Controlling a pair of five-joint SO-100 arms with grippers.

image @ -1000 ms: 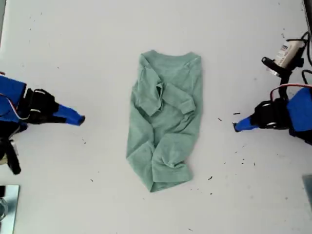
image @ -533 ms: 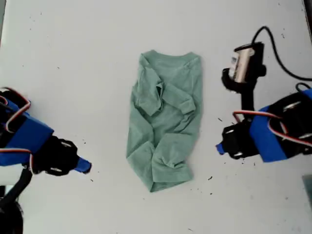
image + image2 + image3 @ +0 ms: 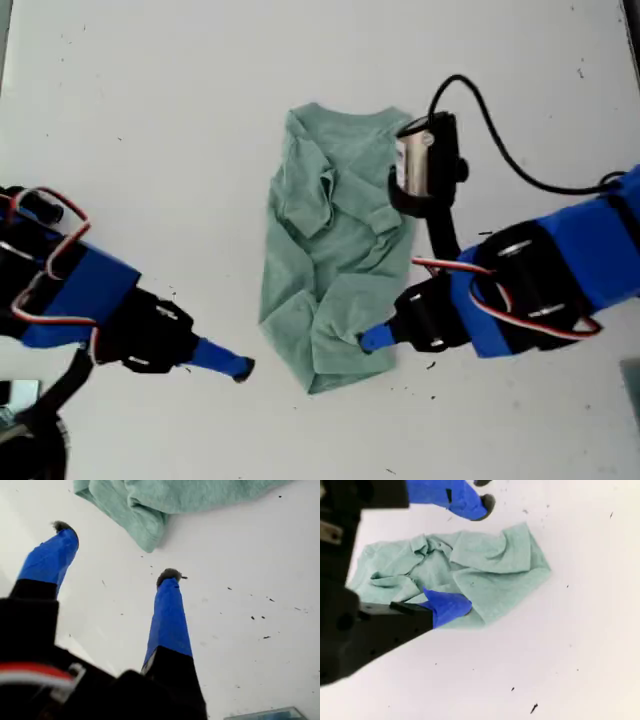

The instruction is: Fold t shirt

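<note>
— Looking at the t shirt (image 3: 335,250), where does it lie?

— Mid-table (image 3: 150,100), already narrowed into a rumpled strip with the sleeves turned in. Its long axis runs far to near in the exterior view: the ribbed collar at the far end, the hem at the near end.

— And the grippers?

— Both are at the hem end. My second gripper (image 3: 372,340) reaches in from the exterior view's right, and its tip is over the cloth's right-hand near corner. In the second wrist view its jaws are spread, one fingertip (image 3: 451,606) well above the fabric and the other beyond the edge, with nothing pinched. My first gripper (image 3: 235,365) comes from the exterior view's left and is short of the shirt, near the left-hand near corner but apart from it. The first wrist view shows its jaws wide and empty, bare table between them and the corner of the cloth (image 3: 150,525) just ahead.

— So which arm is nearer?

— My second one; it is already well above the hem end. My first has a short stretch of table to cross.

— What does the next move turn on?

— My guess is a hem-to-collar fold. Each gripper would need its own near corner, and then both would carry away along the long axis towards the collar. The layers are thick and wrinkled here, so a shallow pinch could catch only the top ply.
</note>
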